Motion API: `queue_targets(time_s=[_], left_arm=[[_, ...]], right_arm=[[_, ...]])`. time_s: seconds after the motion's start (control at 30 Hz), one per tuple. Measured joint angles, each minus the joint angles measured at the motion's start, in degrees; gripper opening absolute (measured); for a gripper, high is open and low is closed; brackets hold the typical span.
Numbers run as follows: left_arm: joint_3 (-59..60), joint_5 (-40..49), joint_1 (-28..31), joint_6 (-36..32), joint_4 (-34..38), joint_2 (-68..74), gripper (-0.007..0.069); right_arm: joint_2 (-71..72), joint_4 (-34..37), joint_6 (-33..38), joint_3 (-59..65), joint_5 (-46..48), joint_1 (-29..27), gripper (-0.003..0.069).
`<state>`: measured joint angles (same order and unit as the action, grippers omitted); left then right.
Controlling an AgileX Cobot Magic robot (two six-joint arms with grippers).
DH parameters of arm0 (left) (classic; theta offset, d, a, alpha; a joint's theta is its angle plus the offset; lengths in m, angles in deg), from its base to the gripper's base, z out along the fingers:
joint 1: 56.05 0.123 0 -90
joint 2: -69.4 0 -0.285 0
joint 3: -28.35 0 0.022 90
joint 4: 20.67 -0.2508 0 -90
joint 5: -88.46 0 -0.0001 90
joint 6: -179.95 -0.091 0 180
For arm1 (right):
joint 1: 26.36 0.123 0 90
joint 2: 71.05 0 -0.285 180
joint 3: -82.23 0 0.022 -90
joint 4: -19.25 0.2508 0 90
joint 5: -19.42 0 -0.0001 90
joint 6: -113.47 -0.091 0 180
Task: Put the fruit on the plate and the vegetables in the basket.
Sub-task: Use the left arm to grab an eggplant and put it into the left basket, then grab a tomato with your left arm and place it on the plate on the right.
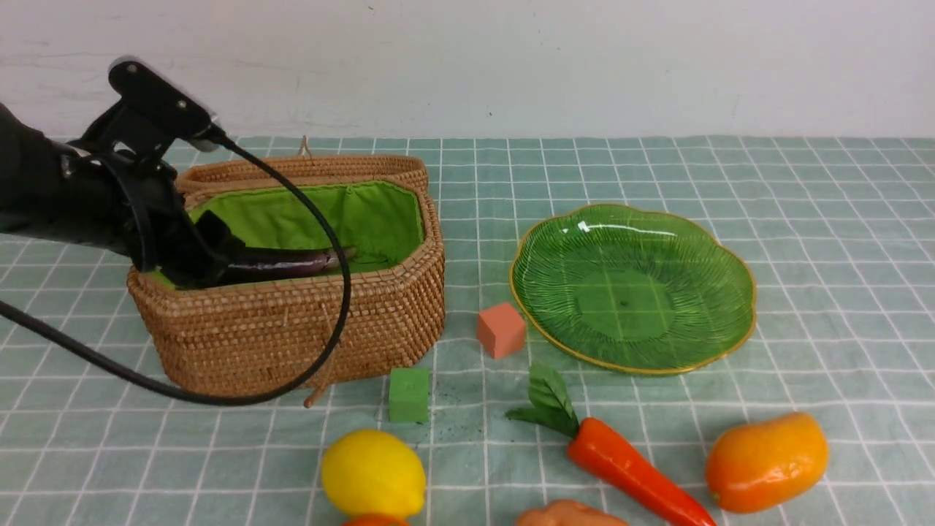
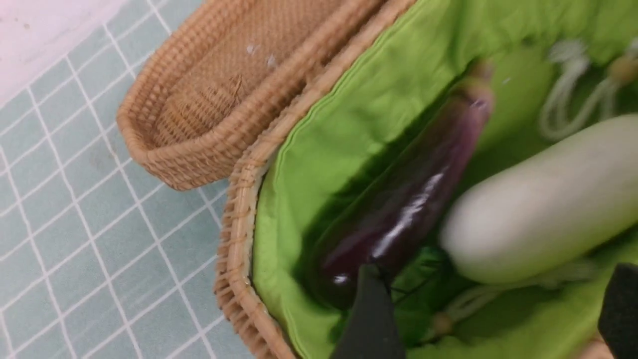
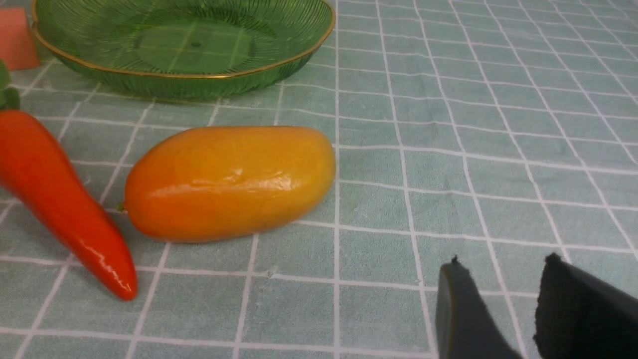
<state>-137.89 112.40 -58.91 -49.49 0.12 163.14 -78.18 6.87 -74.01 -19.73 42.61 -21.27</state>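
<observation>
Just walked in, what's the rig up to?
Sorting toy produce. The left gripper is down inside the open basket, jaws open, with the eggplant lying on the green lining beside the radish. The right gripper hangs low near the mango, slightly open and empty. The plate holds no fruit yet; the lemon, mango, carrot and potato lie on the tablecloth.

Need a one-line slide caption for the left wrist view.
Eggplant and white radish lie side by side in the green-lined basket, left gripper open.
</observation>
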Motion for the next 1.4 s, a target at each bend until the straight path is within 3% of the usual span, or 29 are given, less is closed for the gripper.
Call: queue_targets(time_s=[0.23, 0.43, 0.63, 0.93, 1.1, 1.4], left_arm=[[0.00, 15.17, 0.00, 1.50, 12.25, -9.27, 0.0556], [0.00, 17.23, 0.00, 1.66, 26.49, -13.14, 0.0556], [-0.05, 20.05, 0.00, 3.50, 34.27, -11.29, 0.0556], [-0.05, 40.79, 0.00, 7.67, 32.42, -9.76, 0.0556], [-0.05, 44.74, 0.00, 15.96, 27.06, -9.76, 0.0556], [-0.05, 45.77, 0.00, 25.50, 25.53, -9.76, 0.0556]], right_arm=[[0.00, 0.00, 0.00, 0.00, 0.00, 0.00, 0.0240], [0.00, 0.00, 0.00, 0.00, 0.00, 0.00, 0.0240], [0.00, -0.05, 0.00, 0.00, 0.00, 0.00, 0.0240], [0.00, -0.05, 0.00, 0.00, 0.00, 0.00, 0.0240], [0.00, -0.10, 0.00, 0.00, 0.00, 0.00, 0.0240], [0.00, -0.06, 0.00, 0.00, 0.00, 0.00, 0.0240]])
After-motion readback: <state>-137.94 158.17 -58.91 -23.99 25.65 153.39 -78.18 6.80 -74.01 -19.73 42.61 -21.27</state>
